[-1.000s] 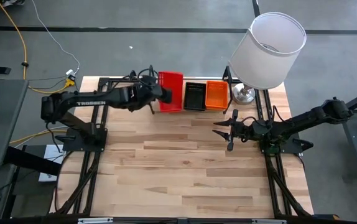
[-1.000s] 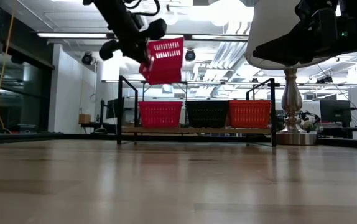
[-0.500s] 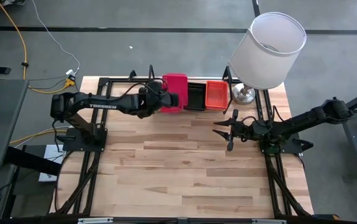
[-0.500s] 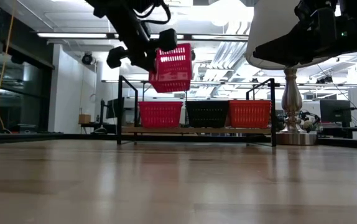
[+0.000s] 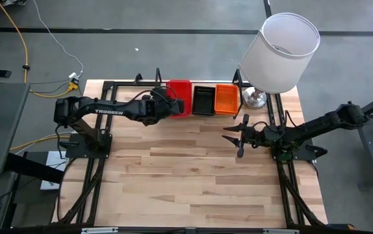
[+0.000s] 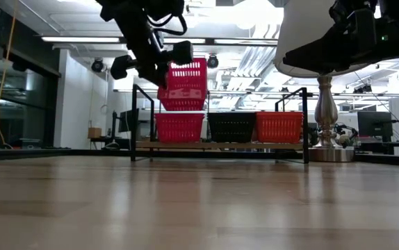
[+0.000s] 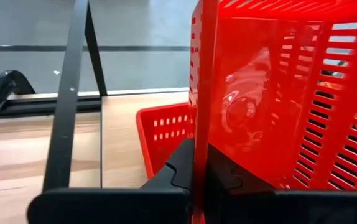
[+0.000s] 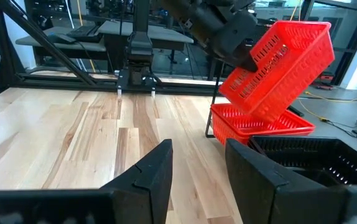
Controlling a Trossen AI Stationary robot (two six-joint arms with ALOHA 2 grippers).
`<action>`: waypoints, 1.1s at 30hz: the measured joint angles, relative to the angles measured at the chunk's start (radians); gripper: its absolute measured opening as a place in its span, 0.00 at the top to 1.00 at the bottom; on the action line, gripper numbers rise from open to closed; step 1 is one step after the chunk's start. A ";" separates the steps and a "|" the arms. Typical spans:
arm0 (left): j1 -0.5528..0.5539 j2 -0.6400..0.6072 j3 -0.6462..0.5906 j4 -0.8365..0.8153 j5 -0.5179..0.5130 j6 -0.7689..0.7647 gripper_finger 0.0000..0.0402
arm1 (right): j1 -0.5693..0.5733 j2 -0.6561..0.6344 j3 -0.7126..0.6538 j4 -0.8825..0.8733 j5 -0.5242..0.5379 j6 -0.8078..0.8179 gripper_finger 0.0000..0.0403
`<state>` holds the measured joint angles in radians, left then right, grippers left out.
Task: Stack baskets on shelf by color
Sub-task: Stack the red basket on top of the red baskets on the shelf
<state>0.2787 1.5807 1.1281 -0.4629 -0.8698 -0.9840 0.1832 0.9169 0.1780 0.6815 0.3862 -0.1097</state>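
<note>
- Low view, nearest you: the wood table (image 6: 199,208) runs bare back to the shelf (image 6: 220,144), a black rod frame on a light wood base at the far edge.
- Your right gripper (image 5: 233,134) waits over the table, well short of the shelf, fingers spread apart with nothing between them; its wrist view shows both dark fingers (image 8: 153,168) parted and aimed across the table toward the left arm's side.
- Your left gripper (image 5: 173,106) is clamped shut on the near wall of the held red basket (image 6: 183,85), above the left end of the shelf.
- The held red basket hangs in the air, directly over the red basket on the shelf (image 6: 179,127) and just apart from it in the low view.
- From the right wrist view you see the held red basket (image 8: 278,59) tilted, the end away from the gripper raised, its open mouth turned up and away from the gripper.
- Its long axis runs from the table's front to its back in the high view, matching the baskets below it.
- In the left wrist view the basket wall (image 7: 278,93) fills most of the frame, pinched at the gripper, with the lower red basket (image 7: 166,137) just beyond.
- On the shelf, left to right: red basket, black basket (image 5: 204,99), orange basket (image 5: 225,99), side by side, mouths up.
- Beyond the shelf's right end stands a lamp (image 5: 281,52) with a white shade on a metal foot.
</note>
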 joint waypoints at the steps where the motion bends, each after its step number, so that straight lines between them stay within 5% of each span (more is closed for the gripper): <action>1: 0.000 0.002 0.000 0.001 0.004 0.002 1.00 | 0.000 0.000 0.000 0.000 0.000 0.000 0.67; 19: 0.001 0.062 -0.001 -0.035 0.067 -0.010 0.98 | 0.000 0.000 0.000 0.000 0.000 -0.002 0.67; 33: -0.004 0.062 -0.001 0.052 0.053 0.070 0.83 | 0.000 0.000 0.000 0.000 0.001 -0.002 0.67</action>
<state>0.2745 1.6424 1.1275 -0.4106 -0.8170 -0.9140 0.1829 0.9169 0.1780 0.6819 0.3868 -0.1121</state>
